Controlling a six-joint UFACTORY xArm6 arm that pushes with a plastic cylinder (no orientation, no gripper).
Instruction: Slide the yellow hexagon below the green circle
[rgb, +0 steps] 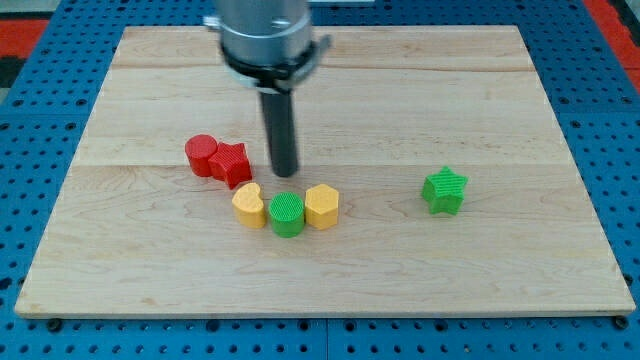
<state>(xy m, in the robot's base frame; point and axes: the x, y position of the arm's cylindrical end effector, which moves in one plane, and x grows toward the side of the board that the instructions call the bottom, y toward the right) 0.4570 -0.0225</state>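
Observation:
The yellow hexagon (322, 206) sits on the wooden board, touching the right side of the green circle (287, 213). A yellow heart (249, 205) touches the green circle's left side, so the three form a row. My tip (285, 173) is just above the green circle, slightly up and left of the yellow hexagon, not touching either.
A red circle (202, 154) and a red star (231, 162) sit together left of my tip. A green star (444, 191) lies alone at the view's right. The wooden board (500, 270) rests on a blue pegboard surface.

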